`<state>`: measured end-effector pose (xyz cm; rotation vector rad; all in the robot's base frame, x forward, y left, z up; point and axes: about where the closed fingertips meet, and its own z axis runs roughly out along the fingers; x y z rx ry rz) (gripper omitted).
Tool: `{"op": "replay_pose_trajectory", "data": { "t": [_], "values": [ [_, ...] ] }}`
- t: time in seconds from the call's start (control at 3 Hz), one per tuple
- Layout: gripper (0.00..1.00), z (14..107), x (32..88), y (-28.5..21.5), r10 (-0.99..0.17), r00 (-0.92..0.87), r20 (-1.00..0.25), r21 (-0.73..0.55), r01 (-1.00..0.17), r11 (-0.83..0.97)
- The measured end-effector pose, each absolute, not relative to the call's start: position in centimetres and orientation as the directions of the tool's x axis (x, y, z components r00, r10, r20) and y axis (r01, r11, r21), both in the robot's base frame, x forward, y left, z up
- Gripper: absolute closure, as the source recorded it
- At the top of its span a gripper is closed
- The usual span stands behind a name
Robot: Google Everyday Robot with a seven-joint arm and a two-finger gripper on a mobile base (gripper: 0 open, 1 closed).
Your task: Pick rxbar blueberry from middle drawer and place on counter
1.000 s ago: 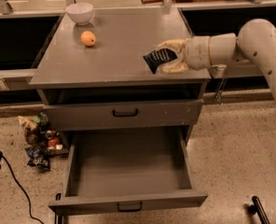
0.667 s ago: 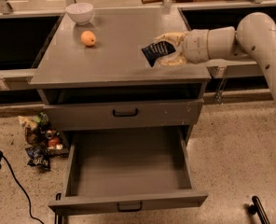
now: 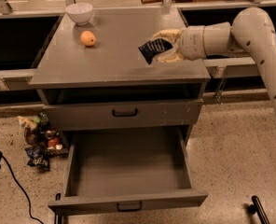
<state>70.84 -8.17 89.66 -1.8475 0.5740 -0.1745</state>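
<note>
My gripper [image 3: 166,45] is over the right part of the grey counter [image 3: 110,59], shut on the rxbar blueberry [image 3: 153,49], a dark packet with white print that sticks out to the left of the fingers, tilted, just above the counter top. The middle drawer [image 3: 128,171] is pulled wide open below, its flat grey floor bare, a small black handle on its front. The white arm comes in from the upper right.
A white bowl [image 3: 79,12] and an orange [image 3: 87,38] sit at the counter's back left. The top drawer [image 3: 125,112] is shut. A heap of crumpled wrappers [image 3: 39,141] lies on the floor to the left of the cabinet. A black cable runs at lower left.
The gripper with the packet has moved up and to the left, farther over the counter.
</note>
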Motion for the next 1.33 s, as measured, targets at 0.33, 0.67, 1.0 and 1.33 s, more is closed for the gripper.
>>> {"op": "replay_pose_trajectory", "data": {
  "t": [0.33,0.67,1.0,1.33],
  "values": [
    [1.0,90.6,72.9,-6.8,-0.442,0.893,-0.086,-0.926,-0.235,-0.294],
    [1.0,91.0,75.4,-5.6,-0.418,0.906,-0.057,-0.924,-0.207,-0.322],
    [1.0,91.3,77.5,-5.1,-0.419,0.906,-0.049,-0.92,-0.205,-0.334],
    [1.0,90.9,79.0,-4.6,-0.419,0.906,-0.066,-0.918,-0.219,-0.33]
  ]
}}
